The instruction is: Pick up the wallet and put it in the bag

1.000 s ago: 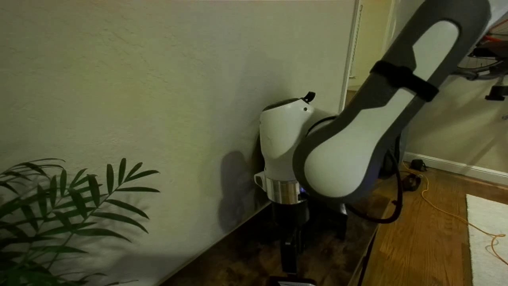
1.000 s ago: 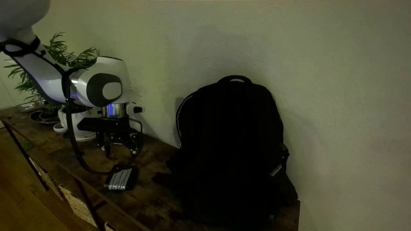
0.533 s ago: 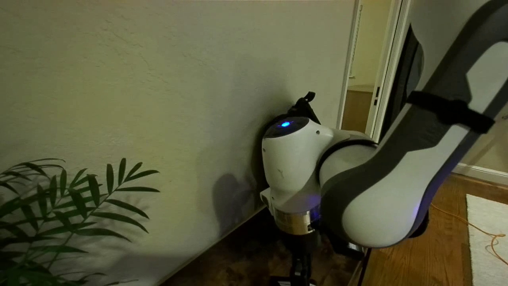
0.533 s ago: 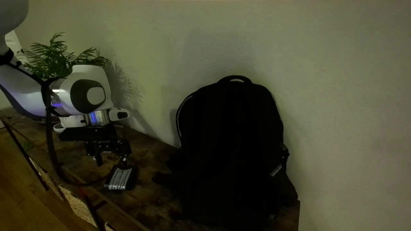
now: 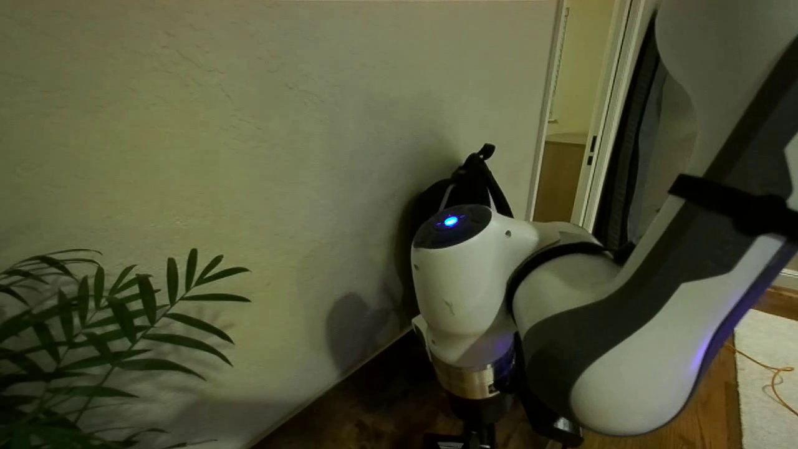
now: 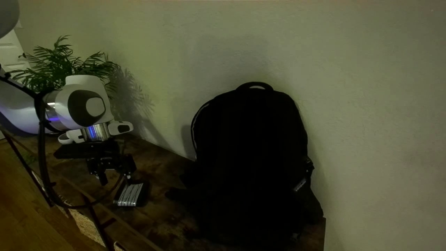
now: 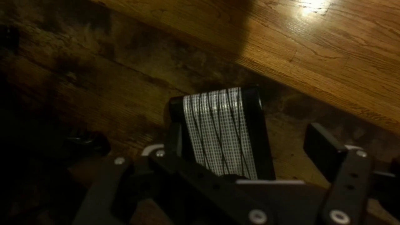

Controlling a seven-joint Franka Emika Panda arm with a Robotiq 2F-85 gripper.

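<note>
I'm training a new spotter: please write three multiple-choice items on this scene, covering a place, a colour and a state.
1. Where is the wallet relative to the bag?
A) inside it
B) on top of it
C) on the tabletop, apart from it

2. What colour are the wallet's bands?
A) red
B) silvery grey
C) yellow

3. How do the jaws stand?
A) open
B) shut on the wallet
C) shut, holding nothing

1 C: an exterior view shows tabletop between wallet and bag.
2 B: they show pale grey in the wrist view.
3 A: in the wrist view they stand wide apart.
</note>
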